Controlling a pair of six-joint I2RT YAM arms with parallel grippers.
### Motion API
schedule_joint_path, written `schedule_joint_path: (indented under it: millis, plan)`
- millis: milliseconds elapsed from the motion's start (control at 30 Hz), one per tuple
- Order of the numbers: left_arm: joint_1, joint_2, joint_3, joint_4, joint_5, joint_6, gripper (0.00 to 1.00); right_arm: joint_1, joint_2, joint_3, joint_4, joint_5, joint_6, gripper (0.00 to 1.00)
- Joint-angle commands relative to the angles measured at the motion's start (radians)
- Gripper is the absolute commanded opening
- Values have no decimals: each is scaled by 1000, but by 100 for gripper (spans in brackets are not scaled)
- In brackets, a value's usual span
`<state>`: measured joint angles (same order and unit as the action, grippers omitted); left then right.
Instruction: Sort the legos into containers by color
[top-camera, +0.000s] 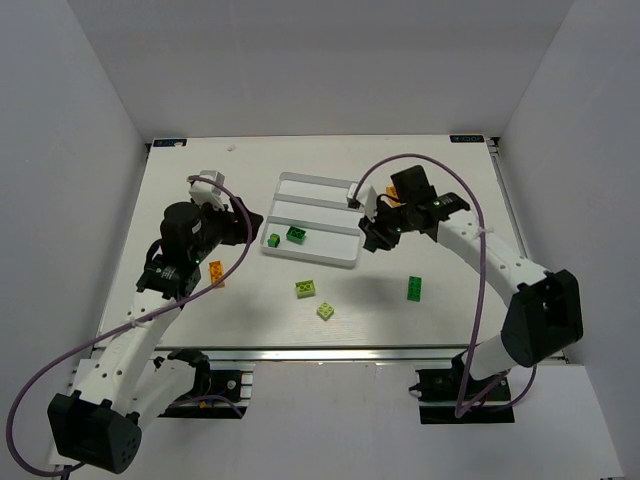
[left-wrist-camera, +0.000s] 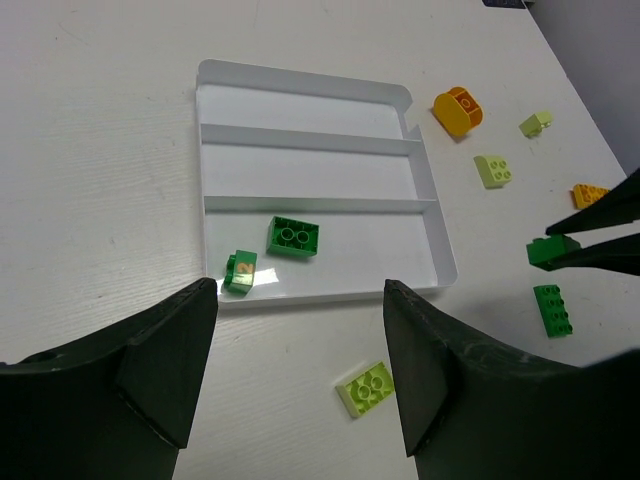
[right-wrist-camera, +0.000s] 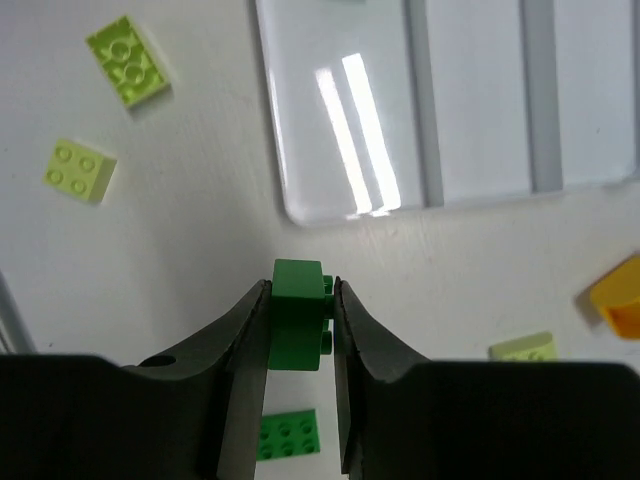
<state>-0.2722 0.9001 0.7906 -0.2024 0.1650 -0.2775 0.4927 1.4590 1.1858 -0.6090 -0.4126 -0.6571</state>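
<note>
The white tray (top-camera: 312, 208) has three long compartments. Two dark green bricks (top-camera: 296, 234) (left-wrist-camera: 293, 236) lie in its near compartment; the other two are bare. My right gripper (top-camera: 369, 240) is shut on a dark green brick (right-wrist-camera: 298, 300) and holds it above the table just off the tray's right end (right-wrist-camera: 470, 100). That brick also shows in the left wrist view (left-wrist-camera: 553, 251). My left gripper (top-camera: 256, 224) is open and empty over the tray's left end.
Loose on the table: two yellow-green bricks (top-camera: 305, 289) (top-camera: 326, 311), a dark green brick (top-camera: 414, 288), an orange brick (top-camera: 216, 273) by the left arm, an orange piece (left-wrist-camera: 458, 110) and two pale bricks (left-wrist-camera: 493, 170) right of the tray.
</note>
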Motion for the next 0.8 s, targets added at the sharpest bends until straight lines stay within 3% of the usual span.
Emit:
schedule_joint_path:
  millis: [0,367,500,533,767]
  plan:
    - [-2,-21,-10,27,8,12,77,24,92,72,73,-52,1,7]
    - [7,-17,-21,44,30,26,77,78,452,317,230,34,119,14]
    - [7,-17,-21,47,39,26,77,84,486,356,199,24,131,49]
    - [7,-13,-21,47,42,26,77,83,474,350,195,20,137,54]
    - [7,-13,-21,54,62,17,76,64,267,186,270,99,212,62]
